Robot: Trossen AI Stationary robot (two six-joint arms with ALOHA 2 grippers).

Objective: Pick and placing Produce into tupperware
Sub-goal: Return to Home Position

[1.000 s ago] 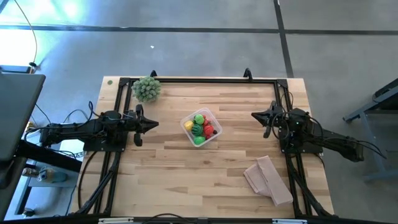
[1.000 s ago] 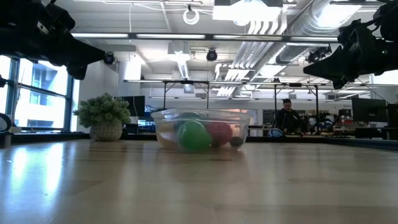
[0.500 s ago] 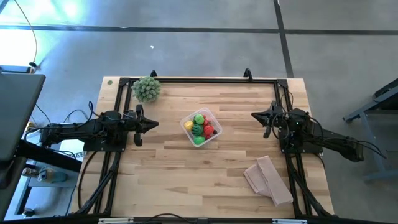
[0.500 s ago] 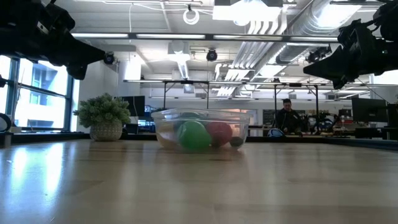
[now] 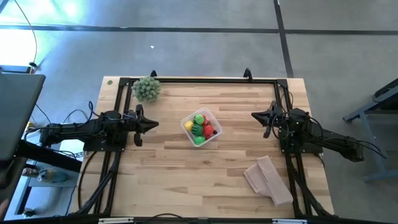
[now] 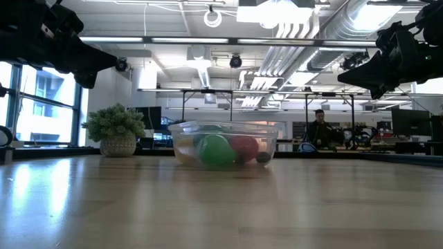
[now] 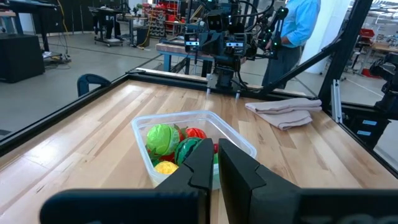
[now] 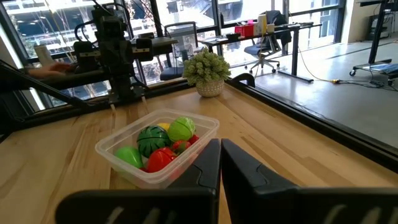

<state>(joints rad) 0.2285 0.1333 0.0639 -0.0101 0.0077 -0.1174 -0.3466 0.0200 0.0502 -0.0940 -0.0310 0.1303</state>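
The clear tupperware point(image 5: 201, 127) stands on its base in the middle of the table, also showing in the low view point(image 6: 223, 144). Inside it lie the toy produce point(image 5: 200, 127): green, red and yellow pieces, seen close in the left wrist view point(image 7: 176, 145) and the right wrist view point(image 8: 160, 145). My left gripper point(image 5: 155, 124) hovers left of the tupperware, raised above the table, fingers shut and empty point(image 7: 214, 163). My right gripper point(image 5: 254, 115) hovers right of it, also raised, shut and empty point(image 8: 221, 160).
A pale-green spiky ball plant in a pot point(image 5: 146, 88) stands at the far left corner. A tan folded cloth point(image 5: 268, 179) lies near the right front. A black frame point(image 5: 199, 79) runs along the table edges. A person point(image 7: 292, 37) stands beyond the table's right side.
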